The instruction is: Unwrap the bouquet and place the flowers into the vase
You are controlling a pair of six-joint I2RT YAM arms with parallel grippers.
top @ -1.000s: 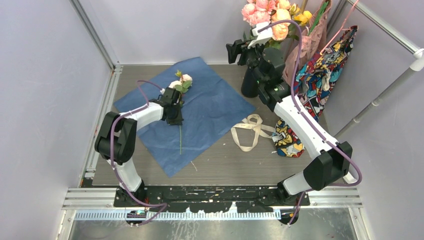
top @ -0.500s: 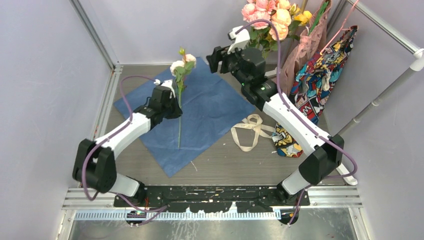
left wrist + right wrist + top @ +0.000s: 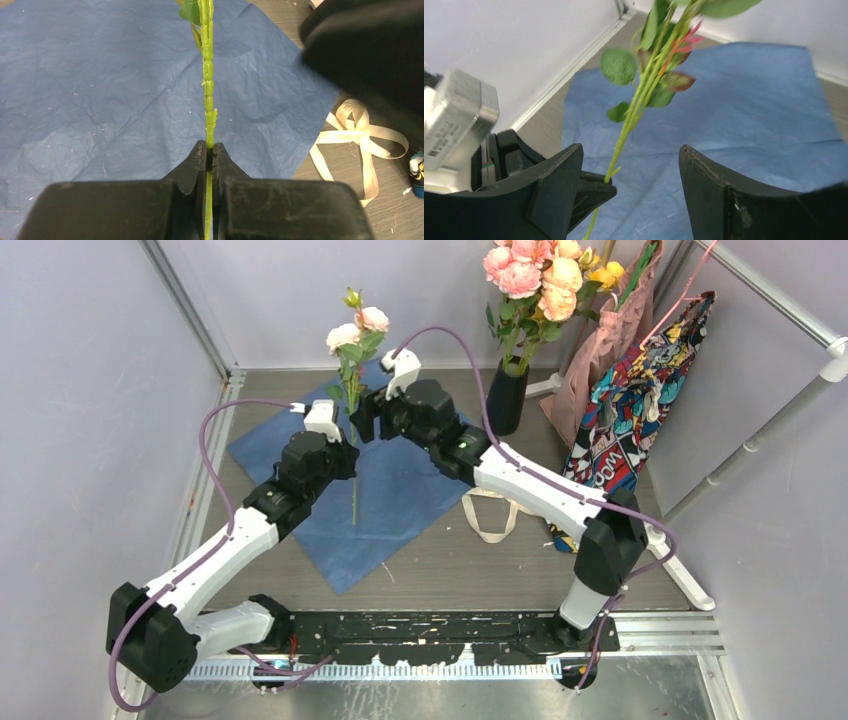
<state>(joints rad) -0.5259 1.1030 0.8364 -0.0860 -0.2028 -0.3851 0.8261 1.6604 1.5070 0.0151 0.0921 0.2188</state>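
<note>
**Pass the stem across cleanly**

Your left gripper (image 3: 210,150) is pinching the flower stem (image 3: 207,85) upright over the blue paper (image 3: 420,480), centre-left of the top view. The right gripper (image 3: 629,157) stands spread beside that stem. Close it above the left pinch before letting go. The vase (image 3: 506,398) waits right of centre.

Flower (image 3: 343,337): one thin green stem with small leaves, pale pink blooms on top; upright, pinched low on the stem by the clamped fingers of the left tool (image 3: 210,150), stem end hanging below it.
At right tool (image 3: 629,165): stem stands just beyond its spread fingers, touching neither.
Paper (image 3: 420,470): blue sheet, unwrapped, flat on the table under both tools.
Ribbon (image 3: 497,505): cream, loose loops, right of the paper.
Vase (image 3: 506,398): black, tall, upright, behind and to the right of the right tool, holding a bunch (image 3: 530,275) of pink blooms.
</note>
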